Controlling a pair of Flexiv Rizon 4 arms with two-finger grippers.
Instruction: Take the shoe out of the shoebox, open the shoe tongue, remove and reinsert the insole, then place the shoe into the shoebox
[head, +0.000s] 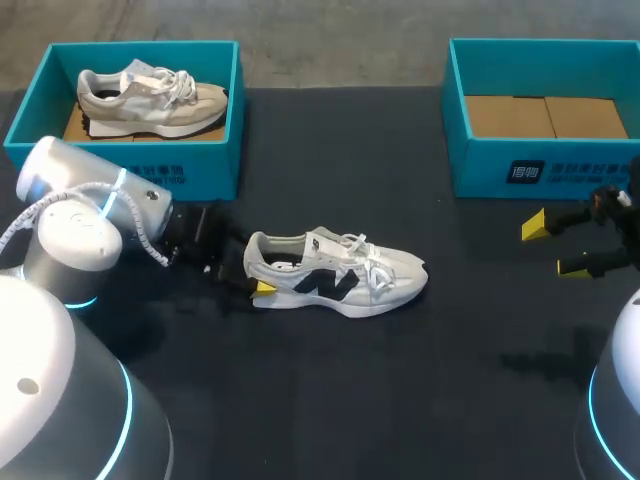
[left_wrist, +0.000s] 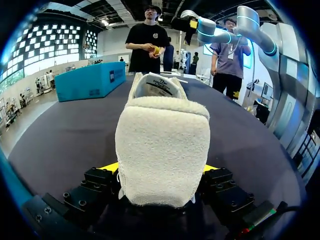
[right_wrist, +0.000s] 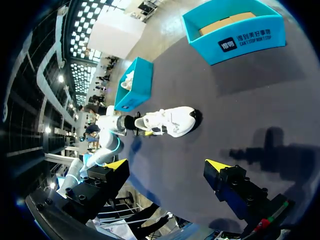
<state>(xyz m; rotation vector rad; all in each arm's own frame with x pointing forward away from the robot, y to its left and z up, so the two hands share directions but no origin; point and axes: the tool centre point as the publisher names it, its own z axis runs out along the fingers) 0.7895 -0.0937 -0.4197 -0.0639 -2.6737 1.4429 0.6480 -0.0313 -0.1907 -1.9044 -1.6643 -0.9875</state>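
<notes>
A white sneaker (head: 335, 272) with a dark side logo lies upright on the black table, toe pointing right. My left gripper (head: 255, 273) is shut on its heel; one yellow tip shows at the near side. In the left wrist view the fuzzy heel (left_wrist: 162, 150) fills the space between the fingers (left_wrist: 107, 168), and the tongue and insole print show ahead. My right gripper (head: 555, 247) hangs open and empty at the table's right, well clear of the shoe. From the right wrist view the sneaker (right_wrist: 170, 121) lies far ahead of the open gripper (right_wrist: 167, 167).
A teal shoebox (head: 190, 170) at the back left holds a beige sneaker (head: 150, 98). A second teal shoebox (head: 560, 170) at the back right shows only its cardboard floor. Bare black tabletop lies in front of the shoe.
</notes>
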